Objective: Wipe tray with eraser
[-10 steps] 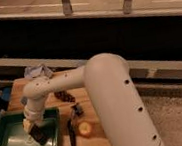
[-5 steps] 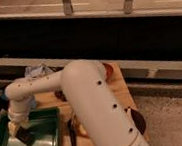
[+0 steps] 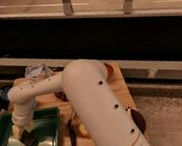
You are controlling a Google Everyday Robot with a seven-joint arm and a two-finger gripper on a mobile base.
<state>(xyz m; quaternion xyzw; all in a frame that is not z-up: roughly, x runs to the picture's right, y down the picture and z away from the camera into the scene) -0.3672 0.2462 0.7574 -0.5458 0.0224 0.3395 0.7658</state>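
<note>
The green tray (image 3: pixel 48 143) lies at the lower left on the wooden table. My gripper (image 3: pixel 24 132) hangs down into the tray from the white arm and is shut on the dark eraser (image 3: pixel 30 141), which rests against the tray's glossy bottom near its middle. The big white arm crosses the centre of the view and hides much of the table behind it.
A black-handled knife (image 3: pixel 72 133) lies on the wooden table (image 3: pixel 118 91) just right of the tray, next to a yellowish fruit (image 3: pixel 83 130). A crumpled cloth (image 3: pixel 38 72) lies at the table's back. A dark railing and a window run behind.
The arm has swung so the gripper and eraser shifted across the tray bottom, from the left part toward the middle, after sitting further right a second ago.
</note>
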